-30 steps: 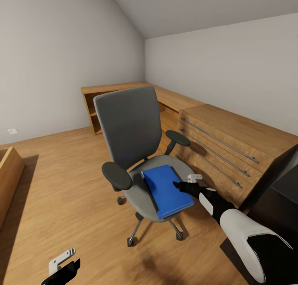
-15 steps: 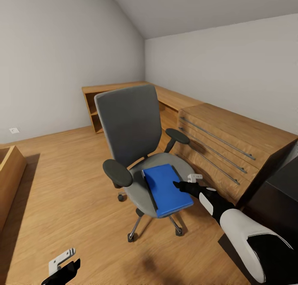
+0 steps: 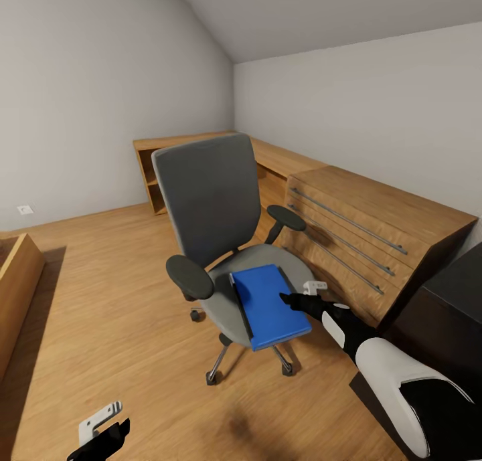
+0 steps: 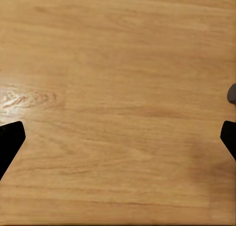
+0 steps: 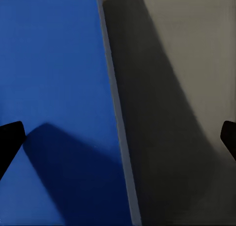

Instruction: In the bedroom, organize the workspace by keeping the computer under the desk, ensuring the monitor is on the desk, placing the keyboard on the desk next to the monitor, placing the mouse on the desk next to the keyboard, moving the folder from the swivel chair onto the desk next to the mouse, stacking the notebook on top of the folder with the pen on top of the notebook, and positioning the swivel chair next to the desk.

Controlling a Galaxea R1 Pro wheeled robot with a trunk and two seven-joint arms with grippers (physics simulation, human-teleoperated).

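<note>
Little has changed over the last second: the whole head view has slid a touch, which I put down to my camera or base drifting, while my right gripper [image 3: 293, 299] sits at the same place over the folder's [image 3: 270, 306] near right edge.

That folder lies flat on the chair's [image 3: 221, 227] seat, one corner jutting past the front rim. My right wrist view looks straight down on the blue cover beside the grey seat, with both fingertips [image 5: 11, 137] spread wide at the frame's sides, one over the cover and one over the seat, nothing between them. So the jaws stand apart and the folder is not yet gripped. My left gripper [image 3: 100, 441] hangs low over bare floor [image 4: 118, 88], fingers likewise spread and empty.

As I judge it, the folder step is barely begun: it has to be grasped, lifted and carried to the desk [image 3: 455, 294], whose black corner shows at my right. Notebook, pen and chair placement remain after that, and I can't judge the rest from here.

A wooden chest [image 3: 361, 240] stands just beyond the chair, close to my right arm's path, and the chair's right armrest [image 3: 286, 219] is near too. Rolling casters could let the chair shift under a push.
</note>
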